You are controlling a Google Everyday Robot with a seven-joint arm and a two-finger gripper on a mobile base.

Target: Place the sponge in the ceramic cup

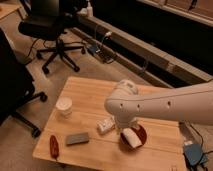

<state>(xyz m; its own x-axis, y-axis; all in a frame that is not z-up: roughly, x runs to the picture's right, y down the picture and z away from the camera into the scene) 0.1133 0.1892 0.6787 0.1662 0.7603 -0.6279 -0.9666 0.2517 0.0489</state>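
Wooden table (95, 90) in an office: the ceramic cup (65, 106) stands upright at the left, and the sponge (77, 138) lies flat near it, outside it. Picking it up well likely means swinging across and straddling its narrow width squarely from above. Further right, the gripper (126, 128), tucked under the arm (165, 102) beside the red bowl (143, 134), is spread wide and holds nothing.

You are looking at a wooden table (90, 92) standing on carpeted floor (95, 67) (a black office chair (50, 27) is sitting behind).
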